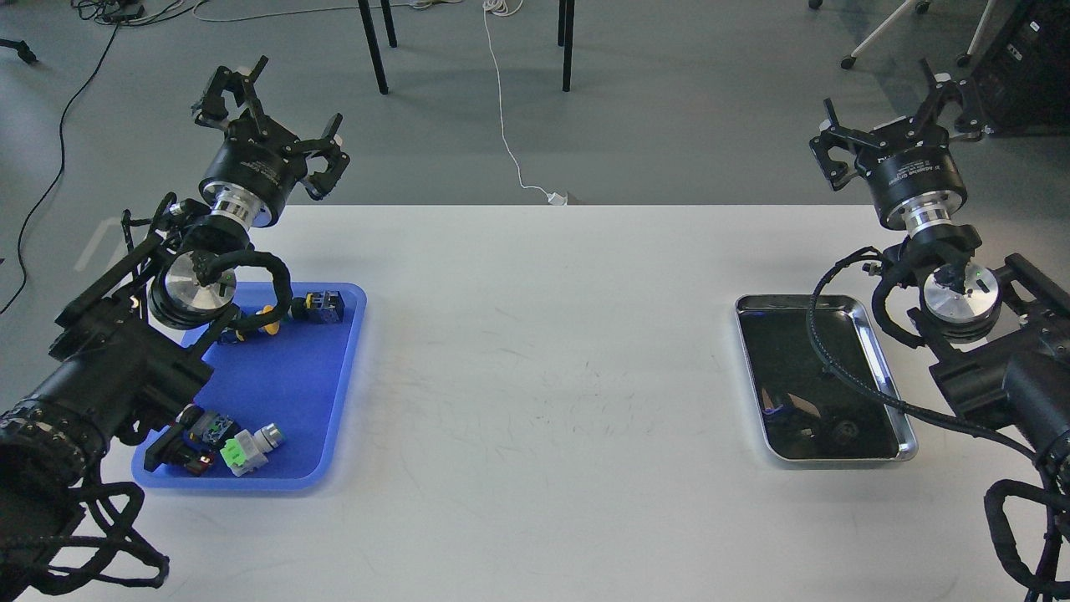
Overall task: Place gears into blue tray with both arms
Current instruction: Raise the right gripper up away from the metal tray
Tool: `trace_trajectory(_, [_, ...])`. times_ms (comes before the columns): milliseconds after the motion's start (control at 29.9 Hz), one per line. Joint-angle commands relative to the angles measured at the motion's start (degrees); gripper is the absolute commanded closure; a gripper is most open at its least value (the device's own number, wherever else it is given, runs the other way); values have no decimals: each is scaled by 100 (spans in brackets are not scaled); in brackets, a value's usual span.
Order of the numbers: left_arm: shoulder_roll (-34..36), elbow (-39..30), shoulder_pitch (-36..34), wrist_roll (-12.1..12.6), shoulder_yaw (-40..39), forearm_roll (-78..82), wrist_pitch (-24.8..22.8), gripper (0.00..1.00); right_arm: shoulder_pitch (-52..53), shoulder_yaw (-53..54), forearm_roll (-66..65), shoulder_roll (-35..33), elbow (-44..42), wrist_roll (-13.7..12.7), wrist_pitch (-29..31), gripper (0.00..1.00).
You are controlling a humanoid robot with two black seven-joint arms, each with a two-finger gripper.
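Note:
The blue tray [288,393] lies at the table's left, partly under my left arm. It holds several push-button switches, one with a green part [247,447] and one dark with yellow [322,306]. The steel tray [908,435] is on the right. Whether anything small and dark lies in it is hard to make out on the mirror-like bottom. My left gripper [276,117] is raised above the tray's far end, open and empty. My right gripper [899,117] is raised beyond the steel tray, open and empty.
The white table [543,376] stretches between the two trays. A black cable [844,376] from my right arm loops over the steel tray. Beyond the table's far edge are chair legs [374,46] and a white floor cable [506,117].

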Motion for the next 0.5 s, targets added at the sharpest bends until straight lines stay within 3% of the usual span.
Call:
trace_trajectory(0, [0,-9,-11,-34,35,12,-9,2,-7,15,0,-59,191,-1,-15,1])
trace_trajectory(268, [44,-18,-99,-52,-17,-23,-35,2,299,-63,-105,-147,148,34,55,1])
trace_trajectory(468, [149,-35,-99,-52,-35,-23,-80,2,739,-880,-834,-1033,402,-27,55,1])
